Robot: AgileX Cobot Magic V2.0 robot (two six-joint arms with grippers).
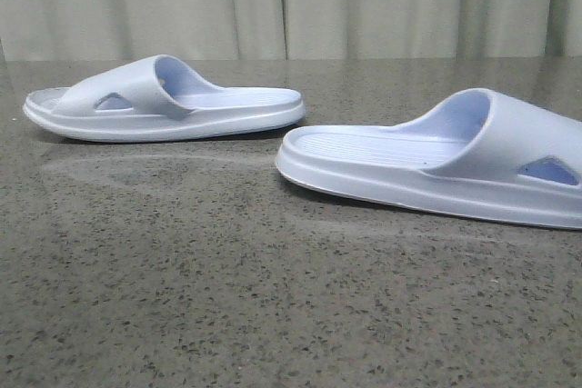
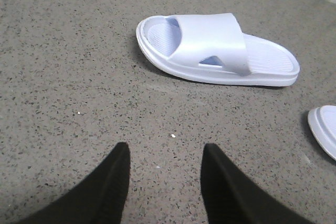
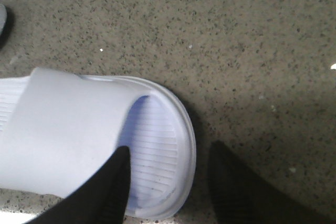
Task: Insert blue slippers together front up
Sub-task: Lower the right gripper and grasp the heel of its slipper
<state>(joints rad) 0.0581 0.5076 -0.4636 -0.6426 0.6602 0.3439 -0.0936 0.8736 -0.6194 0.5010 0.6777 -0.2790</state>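
Note:
Two pale blue slippers lie flat on the speckled grey table, soles down and apart. The left slipper (image 1: 164, 102) also shows in the left wrist view (image 2: 215, 48). The right slipper (image 1: 436, 165) also fills the right wrist view (image 3: 68, 140). My left gripper (image 2: 165, 153) is open and empty over bare table, short of the left slipper. My right gripper (image 3: 168, 156) is open and straddles the right slipper's toe end. One of its fingers (image 3: 118, 182) is over the strap and footbed, and the other is outside the rim. Neither gripper shows in the front view.
A pale curtain (image 1: 291, 2) hangs behind the table's far edge. The heel rim of the right slipper (image 2: 325, 129) shows at the side of the left wrist view. A pale sliver of the other slipper (image 3: 2, 22) shows at the edge of the right wrist view.

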